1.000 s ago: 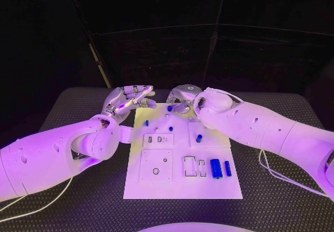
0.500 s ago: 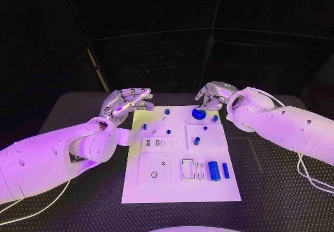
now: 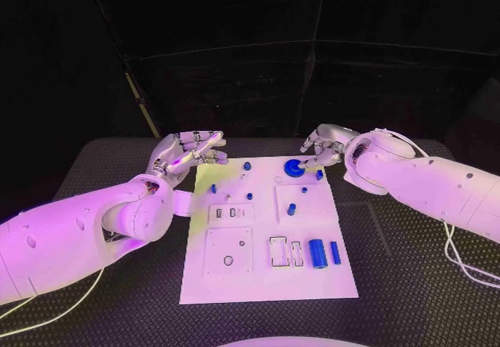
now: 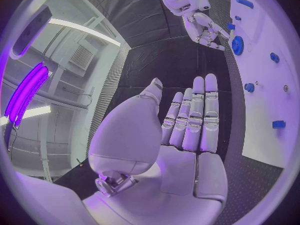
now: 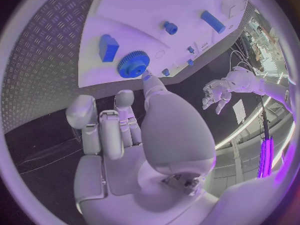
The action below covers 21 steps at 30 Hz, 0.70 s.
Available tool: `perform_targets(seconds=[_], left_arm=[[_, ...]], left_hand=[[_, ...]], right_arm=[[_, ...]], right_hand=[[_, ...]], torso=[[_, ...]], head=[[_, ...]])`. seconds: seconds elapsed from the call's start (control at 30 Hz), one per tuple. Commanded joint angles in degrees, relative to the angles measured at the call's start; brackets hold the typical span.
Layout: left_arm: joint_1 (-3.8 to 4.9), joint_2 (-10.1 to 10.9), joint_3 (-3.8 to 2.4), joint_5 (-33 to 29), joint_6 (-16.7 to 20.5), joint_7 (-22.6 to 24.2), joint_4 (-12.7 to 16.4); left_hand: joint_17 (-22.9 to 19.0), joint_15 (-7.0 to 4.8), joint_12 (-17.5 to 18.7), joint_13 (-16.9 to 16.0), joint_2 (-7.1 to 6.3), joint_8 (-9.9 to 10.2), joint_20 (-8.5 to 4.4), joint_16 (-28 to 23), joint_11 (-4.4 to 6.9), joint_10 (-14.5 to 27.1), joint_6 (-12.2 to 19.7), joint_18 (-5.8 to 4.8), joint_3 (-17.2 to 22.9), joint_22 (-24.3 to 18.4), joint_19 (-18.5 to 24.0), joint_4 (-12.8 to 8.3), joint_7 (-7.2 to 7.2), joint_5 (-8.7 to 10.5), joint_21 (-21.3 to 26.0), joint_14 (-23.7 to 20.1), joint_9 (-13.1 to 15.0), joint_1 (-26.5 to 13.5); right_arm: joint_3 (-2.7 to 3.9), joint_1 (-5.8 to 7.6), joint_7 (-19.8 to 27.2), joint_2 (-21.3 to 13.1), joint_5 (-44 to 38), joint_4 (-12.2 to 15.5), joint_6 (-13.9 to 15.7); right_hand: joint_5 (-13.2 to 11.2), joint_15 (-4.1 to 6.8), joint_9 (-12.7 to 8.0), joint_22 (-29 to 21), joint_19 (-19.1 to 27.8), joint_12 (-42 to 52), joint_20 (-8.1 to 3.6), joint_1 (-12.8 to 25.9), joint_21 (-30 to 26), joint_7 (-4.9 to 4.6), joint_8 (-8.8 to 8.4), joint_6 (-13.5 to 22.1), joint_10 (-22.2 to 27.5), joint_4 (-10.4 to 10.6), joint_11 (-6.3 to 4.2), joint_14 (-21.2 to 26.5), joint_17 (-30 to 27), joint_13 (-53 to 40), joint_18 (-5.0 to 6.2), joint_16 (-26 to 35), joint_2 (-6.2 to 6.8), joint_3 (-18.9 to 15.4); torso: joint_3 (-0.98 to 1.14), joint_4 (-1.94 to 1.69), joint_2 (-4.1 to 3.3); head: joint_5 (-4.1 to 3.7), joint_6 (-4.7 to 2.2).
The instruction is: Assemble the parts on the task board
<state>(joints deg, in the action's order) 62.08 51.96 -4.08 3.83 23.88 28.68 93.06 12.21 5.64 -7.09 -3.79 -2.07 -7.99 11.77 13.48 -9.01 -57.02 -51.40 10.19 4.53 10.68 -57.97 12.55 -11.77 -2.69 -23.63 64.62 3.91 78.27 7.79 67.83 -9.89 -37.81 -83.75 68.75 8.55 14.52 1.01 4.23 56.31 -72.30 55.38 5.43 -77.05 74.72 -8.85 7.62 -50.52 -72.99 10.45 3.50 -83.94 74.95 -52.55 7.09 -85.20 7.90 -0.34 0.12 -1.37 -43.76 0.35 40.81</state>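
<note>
No legible text (views perhaps blurred).

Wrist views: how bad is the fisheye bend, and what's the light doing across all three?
Left wrist view: board edge bows, purple lamp strip glares at the rim. Right wrist view: board curves too, gear sharp. Head view: violet cast on the board and both arms, yellow patch on its far left corner, background black.

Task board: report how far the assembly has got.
Seemingly done: the blue gear sits at the far end of the task board, with small pegs standing nearby. In hand: nothing is held; the right hand has a fingertip at the gear, and the left hand hovers open beside the board. Left: the blue cylinder and bar lie loose beside open slots.
</note>
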Motion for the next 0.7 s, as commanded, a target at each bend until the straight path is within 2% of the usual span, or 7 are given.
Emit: perform_targets(seconds=[0.03, 0.2, 0.33, 0.7], left_arm=[[0.08, -0.09, -0.06, 0.27, -0.77, 0.37, -0.08], [0.08, -0.09, -0.06, 0.27, -0.79, 0.36, -0.15], [0.08, -0.13, -0.06, 0.27, -0.83, 0.33, -0.18], [0.08, -0.27, -0.06, 0.27, -0.94, 0.27, -0.37]], left_hand=[[0.05, 0.24, 0.17, 0.06, 0.17, 0.38, -0.05, -0.24, -0.11, -0.2, -0.32, 0.2, 0.02, -0.08, -0.46, -0.27, 0.0, -0.08, -0.2, -0.14, -0.08, 0.54], [0.05, 0.24, 0.17, 0.06, 0.17, 0.38, -0.05, -0.24, -0.11, -0.2, -0.32, 0.2, 0.02, -0.08, -0.46, -0.27, 0.0, -0.08, -0.2, -0.14, -0.08, 0.54], [0.05, 0.24, 0.17, 0.06, 0.17, 0.38, -0.05, -0.24, -0.11, -0.2, -0.32, 0.2, 0.02, -0.08, -0.46, -0.27, 0.0, -0.08, -0.2, -0.14, -0.08, 0.54], [0.09, 0.24, 0.24, 0.06, 0.2, 0.42, -0.05, -0.29, -0.09, -0.21, -0.35, 0.2, -0.01, -0.11, -0.45, -0.32, 0.04, -0.08, -0.17, -0.13, -0.08, 0.58]], right_arm=[[0.06, 0.12, -1.56, 0.38, 0.15, -0.18, -3.9], [0.06, 0.11, -1.41, 0.86, -0.46, -0.52, -4.73], [0.05, 0.11, -1.11, 1.12, -1.39, -0.64, -5.07], [0.04, 0.08, 0.21, 1.61, -4.01, -0.29, -3.74]], right_hand=[[-0.11, -0.4, 0.03, 0.5, -0.43, 2.85, 0.11, -1.27, 0.53, -0.04, 0.69, 0.41, -0.96, 1.42, 0.21, -3.95, 3.23, -3.19, -0.79, -0.42, -0.01, -0.36], [-0.21, -0.44, 0.07, 0.94, -0.55, 5.78, 0.18, -2.18, 0.8, -0.03, 1.27, 0.32, -1.85, 2.4, 0.23, -4.07, 4.03, -6.41, -0.85, -0.78, -0.07, -0.62], [-0.27, -0.43, 0.12, 1.28, -0.66, 7.56, 0.18, -2.91, 1.0, 0.04, 1.73, 0.04, -2.44, 2.66, 0.18, -4.14, 4.52, -8.34, -0.9, -1.0, -0.25, -0.65], [-0.55, -0.33, 0.18, 2.78, -1.31, 12.86, 0.11, -5.0, 1.83, 0.25, 2.81, -0.76, -4.61, 2.03, 0.02, -4.48, 6.51, -14.0, -1.16, -1.81, -1.11, -0.37]], torso=[[-0.06, -0.11, 0.01], [-0.04, 0.0, -0.01], [-0.04, -0.07, -0.02], [0.01, -0.05, -0.03]], head=[[-0.05, 0.13], [-0.05, 0.2], [-0.09, 0.25], [-0.03, 0.38]])
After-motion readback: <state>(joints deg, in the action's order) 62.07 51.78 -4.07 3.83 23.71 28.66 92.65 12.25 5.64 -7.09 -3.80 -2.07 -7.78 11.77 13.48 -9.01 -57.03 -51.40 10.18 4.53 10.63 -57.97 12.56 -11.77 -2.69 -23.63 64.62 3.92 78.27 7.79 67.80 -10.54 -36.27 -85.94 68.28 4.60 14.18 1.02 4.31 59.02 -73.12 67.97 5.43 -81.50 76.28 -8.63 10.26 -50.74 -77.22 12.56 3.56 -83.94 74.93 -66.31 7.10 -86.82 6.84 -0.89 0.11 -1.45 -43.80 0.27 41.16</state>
